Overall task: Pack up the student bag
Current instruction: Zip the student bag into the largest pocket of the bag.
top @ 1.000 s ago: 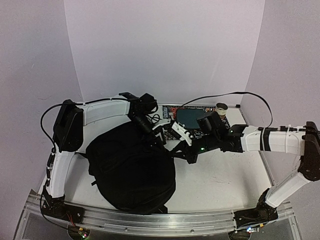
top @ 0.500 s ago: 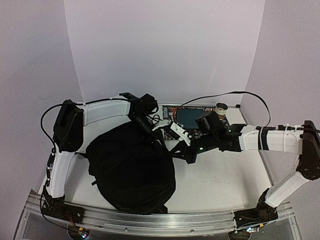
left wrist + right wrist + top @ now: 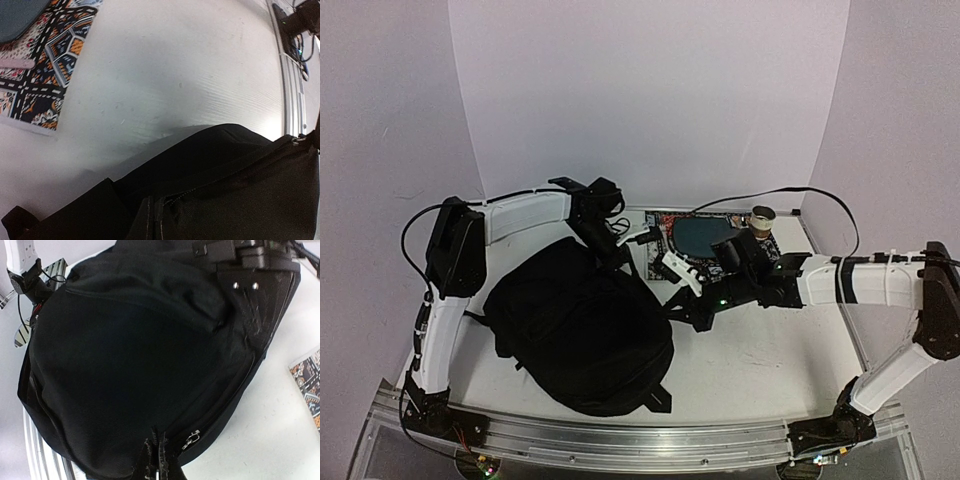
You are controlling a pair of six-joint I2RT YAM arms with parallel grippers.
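Student bag (image 3: 580, 325) slumped on the left half of the bench (image 3: 770, 350), toward the front edge, pinched at two places.
Left gripper (image 3: 154, 216) clamped on fabric at the far rim beside the zipper; right gripper (image 3: 159, 456) clamped on the right rim by the zipper pull (image 3: 191, 440). Probably spreading the mouth: pull both pinches apart evenly, lift slightly, aim the opening toward the patterned book (image 3: 655, 258) at the far edge.

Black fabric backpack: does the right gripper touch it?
Touching. Right wrist view: the right gripper pinches the black fabric backpack beside a zipper pull.
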